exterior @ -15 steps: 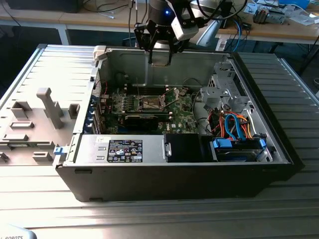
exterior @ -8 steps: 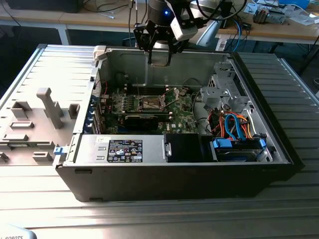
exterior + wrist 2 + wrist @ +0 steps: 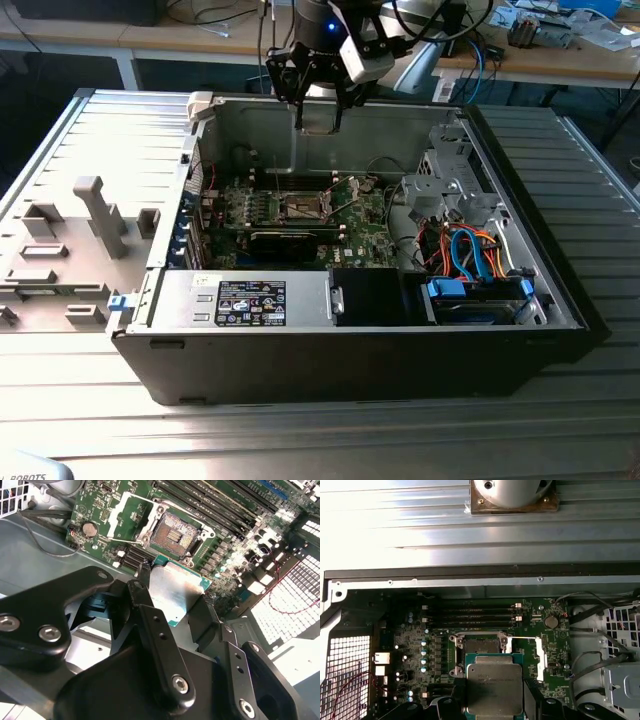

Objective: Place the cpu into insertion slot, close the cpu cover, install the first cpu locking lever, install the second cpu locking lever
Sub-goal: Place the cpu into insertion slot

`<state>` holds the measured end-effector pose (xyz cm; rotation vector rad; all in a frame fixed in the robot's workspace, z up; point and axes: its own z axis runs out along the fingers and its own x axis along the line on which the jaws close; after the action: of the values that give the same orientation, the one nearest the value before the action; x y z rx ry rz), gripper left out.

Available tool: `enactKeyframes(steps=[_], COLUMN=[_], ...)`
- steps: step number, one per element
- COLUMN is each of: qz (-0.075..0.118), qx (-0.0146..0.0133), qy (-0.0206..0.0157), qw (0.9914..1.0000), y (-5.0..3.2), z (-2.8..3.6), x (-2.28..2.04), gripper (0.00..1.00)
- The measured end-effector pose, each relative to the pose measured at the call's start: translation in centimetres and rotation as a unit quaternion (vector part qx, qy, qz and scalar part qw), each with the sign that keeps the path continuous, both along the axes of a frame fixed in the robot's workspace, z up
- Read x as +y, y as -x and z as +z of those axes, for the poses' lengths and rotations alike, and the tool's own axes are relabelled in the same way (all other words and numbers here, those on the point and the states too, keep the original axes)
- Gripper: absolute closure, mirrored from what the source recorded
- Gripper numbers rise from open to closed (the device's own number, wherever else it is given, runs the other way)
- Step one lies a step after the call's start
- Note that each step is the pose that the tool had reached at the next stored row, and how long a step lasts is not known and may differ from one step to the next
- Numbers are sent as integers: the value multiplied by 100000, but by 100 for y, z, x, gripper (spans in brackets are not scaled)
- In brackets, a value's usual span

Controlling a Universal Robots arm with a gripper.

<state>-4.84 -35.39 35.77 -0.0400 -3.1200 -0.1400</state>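
Your gripper (image 3: pixel 320 118) was clamped on the cpu (image 3: pixel 175 585) by two opposite edges, holding it flat in the air over the open case (image 3: pixel 250 130). Beneath and a little ahead of it the slot (image 3: pixel 177 532) lay bare, with the cover (image 3: pixel 115 510) tipped open beside it. Seating, closing and locking all remained undone. Nothing crowded the fingers, and the case's rim looked the nearest edge.
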Motion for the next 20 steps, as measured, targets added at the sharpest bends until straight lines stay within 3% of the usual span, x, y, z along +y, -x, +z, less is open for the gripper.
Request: enactKeyframes(steps=[20], qz=[-3], qx=[2], qy=[2], qw=[100000], y=[45], z=[-34], x=[-1], gripper=[46])
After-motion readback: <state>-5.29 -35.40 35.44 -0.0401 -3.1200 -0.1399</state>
